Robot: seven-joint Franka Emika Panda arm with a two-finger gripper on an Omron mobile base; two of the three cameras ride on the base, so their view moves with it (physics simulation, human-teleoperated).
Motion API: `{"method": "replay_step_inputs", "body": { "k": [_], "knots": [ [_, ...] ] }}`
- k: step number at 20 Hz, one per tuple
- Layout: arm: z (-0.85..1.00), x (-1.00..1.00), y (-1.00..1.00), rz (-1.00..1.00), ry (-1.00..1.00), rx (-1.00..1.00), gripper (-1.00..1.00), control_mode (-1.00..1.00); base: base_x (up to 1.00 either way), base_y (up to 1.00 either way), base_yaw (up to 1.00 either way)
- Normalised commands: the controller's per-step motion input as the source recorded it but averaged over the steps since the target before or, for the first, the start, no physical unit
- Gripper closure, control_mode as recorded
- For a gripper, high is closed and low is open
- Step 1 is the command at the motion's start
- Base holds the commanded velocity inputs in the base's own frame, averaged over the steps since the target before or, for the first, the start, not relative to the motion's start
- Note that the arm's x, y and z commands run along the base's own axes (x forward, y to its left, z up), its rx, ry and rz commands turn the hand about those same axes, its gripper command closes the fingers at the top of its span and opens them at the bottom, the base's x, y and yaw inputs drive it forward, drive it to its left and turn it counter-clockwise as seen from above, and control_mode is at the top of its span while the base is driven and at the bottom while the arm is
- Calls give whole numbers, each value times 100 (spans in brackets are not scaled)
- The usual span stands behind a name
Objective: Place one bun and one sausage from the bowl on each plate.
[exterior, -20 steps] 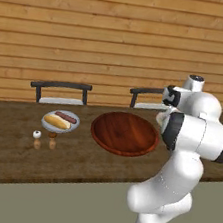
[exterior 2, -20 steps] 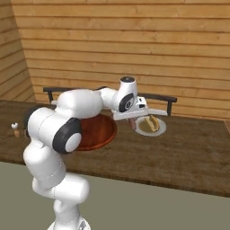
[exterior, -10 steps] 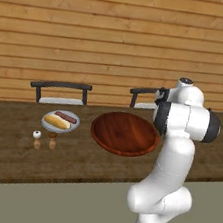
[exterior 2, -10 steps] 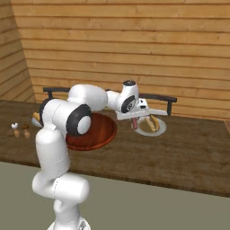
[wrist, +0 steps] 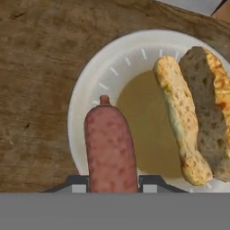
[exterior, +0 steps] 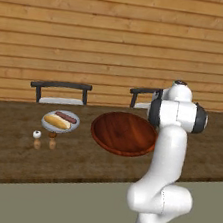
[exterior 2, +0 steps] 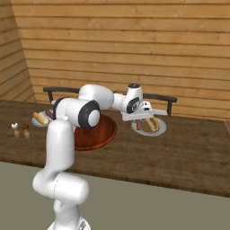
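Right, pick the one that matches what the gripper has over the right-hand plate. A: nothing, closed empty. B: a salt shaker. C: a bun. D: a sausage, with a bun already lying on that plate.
D: in the hand view the gripper is shut on the sausage above the plate, where a bun already lies.

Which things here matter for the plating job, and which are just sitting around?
Job: bowl; left plate with bun and sausage; right plate with bun; sausage in the gripper.
Lying about: two shakers; two chairs.
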Motion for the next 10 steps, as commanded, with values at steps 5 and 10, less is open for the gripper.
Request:
{"method": "replay_step_inputs", "body": {
  "k": [5,10],
  "knots": [
    [-2,15,-24,-6,0,0,100,-100,0,0,0],
    [-24,8,11,0,-2,0,100,-100,0,0,0]
  ]
}}
